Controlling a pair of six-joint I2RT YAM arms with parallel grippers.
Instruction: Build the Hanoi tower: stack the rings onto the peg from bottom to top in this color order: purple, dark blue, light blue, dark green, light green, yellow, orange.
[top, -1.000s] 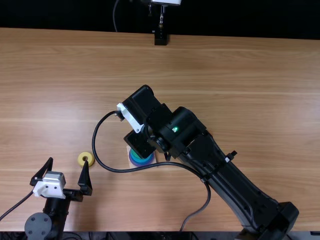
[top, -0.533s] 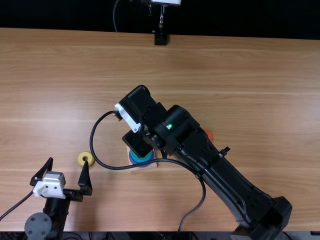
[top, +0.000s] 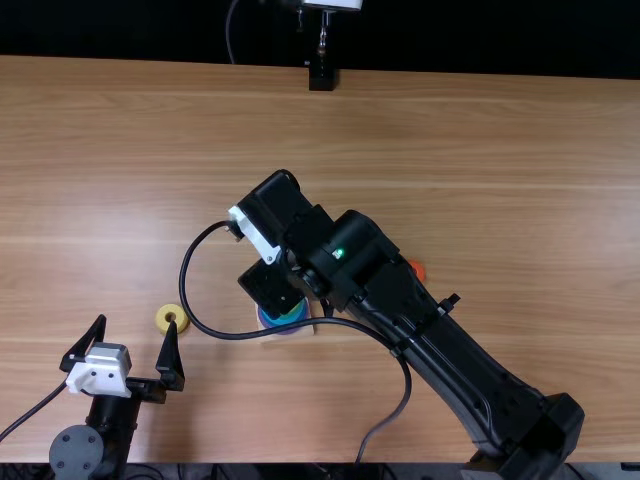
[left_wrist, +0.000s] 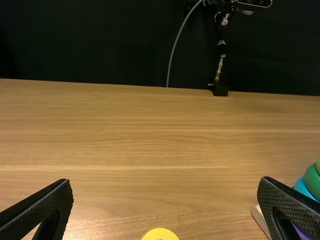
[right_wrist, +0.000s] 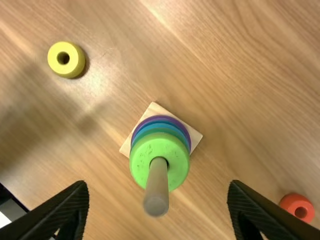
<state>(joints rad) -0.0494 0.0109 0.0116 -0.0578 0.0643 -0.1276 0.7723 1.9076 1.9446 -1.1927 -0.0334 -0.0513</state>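
In the top view, my left gripper (top: 138, 322) is open at the lower left, beside the yellow ring (top: 172, 319); in the left wrist view, nothing is between the fingers of that gripper (left_wrist: 166, 181). My right gripper (top: 272, 288) hangs over the tower, partly covering it. Seen from the right wrist, that gripper (right_wrist: 158, 185) stands open, holding nothing. Below it, the light green ring (right_wrist: 142, 157) sits uppermost around the peg (right_wrist: 157, 187), above darker green, blue and purple edges. The orange ring (right_wrist: 297, 207) and the yellow ring (right_wrist: 66, 59) lie apart on the table.
The square wooden base (right_wrist: 195, 136) stands on the table under the rings. My right arm's links (top: 430, 330) and its looping black cable (top: 250, 341) cross above the table. At the far edge stands a black mount (top: 321, 78).
My right arm has shifted slightly left, and its gripper has moved a little left above the tower. The orange ring has come into sight beside that arm. The left arm has kept still.
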